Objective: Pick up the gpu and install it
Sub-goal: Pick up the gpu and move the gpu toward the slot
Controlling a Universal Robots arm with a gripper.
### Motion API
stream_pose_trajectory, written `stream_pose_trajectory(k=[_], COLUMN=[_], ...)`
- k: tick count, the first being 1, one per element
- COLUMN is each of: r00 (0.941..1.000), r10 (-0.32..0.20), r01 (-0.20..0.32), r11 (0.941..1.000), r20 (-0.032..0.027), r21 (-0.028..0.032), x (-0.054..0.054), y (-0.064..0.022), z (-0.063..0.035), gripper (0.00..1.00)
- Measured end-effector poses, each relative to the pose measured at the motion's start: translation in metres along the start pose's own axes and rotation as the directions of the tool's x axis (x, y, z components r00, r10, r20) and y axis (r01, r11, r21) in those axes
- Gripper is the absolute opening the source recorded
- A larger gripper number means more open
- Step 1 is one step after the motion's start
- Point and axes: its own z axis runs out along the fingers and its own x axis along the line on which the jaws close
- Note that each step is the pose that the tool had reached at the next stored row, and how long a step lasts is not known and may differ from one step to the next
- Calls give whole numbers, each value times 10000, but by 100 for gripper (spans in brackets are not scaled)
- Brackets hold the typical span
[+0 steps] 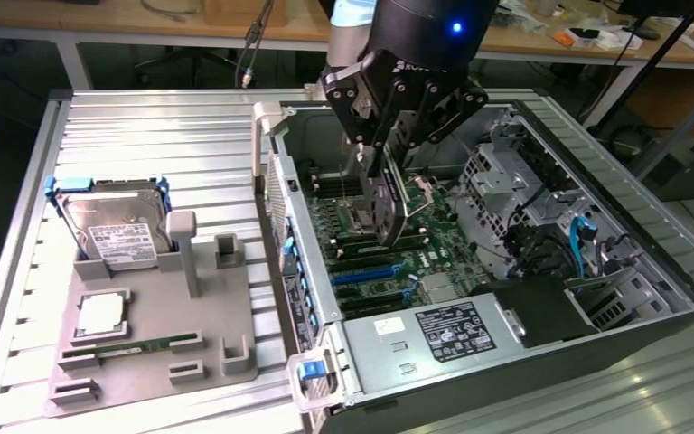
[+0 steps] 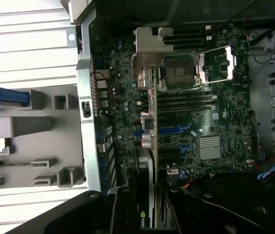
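Black metal jaws of one gripper (image 1: 389, 155) stood narrow, clamped on one gpu (image 1: 387, 208), which hung inside the one open computer case (image 1: 270, 181) at the upper centre of the exterior view. The card was held on edge. Its long axis ran roughly level above the green motherboard (image 1: 444, 237), toward the exterior view's front and slightly toward its right. Seen by the wrist camera, the card showed edge-on, with its silver bracket (image 2: 148, 46) at the end farthest from the gripper, over the board's slots. Whether the card's lower edge touched the board could not be told.

One power supply (image 1: 455, 330) with a white label sat in the case at the lower centre. On the ribbed metal table (image 1: 154, 136), at the exterior view's left, lay one grey tray (image 1: 154, 366). It held one hard drive (image 1: 112, 226) with blue rails, standing upright, one square processor chip (image 1: 102, 312) and one narrow green memory stick (image 1: 130, 346), all well apart from the gripper.
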Motion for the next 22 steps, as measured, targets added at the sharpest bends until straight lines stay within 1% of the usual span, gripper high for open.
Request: stream_pose_trajectory(k=[5,12,14,19,22], r00=[10000,10000,10000,10000,10000], r10=[0,0,0,-8,-10], r01=[0,0,0,8,10], r11=[10000,10000,10000,10000,10000], r20=[-1,0,-1,-1,-1], r21=[0,0,0,0,0], x=[-36,-165,-221,-452,-530], y=[4,15,20,41,48], z=[1,4,4,10,11], gripper=[27,27,27,27,27])
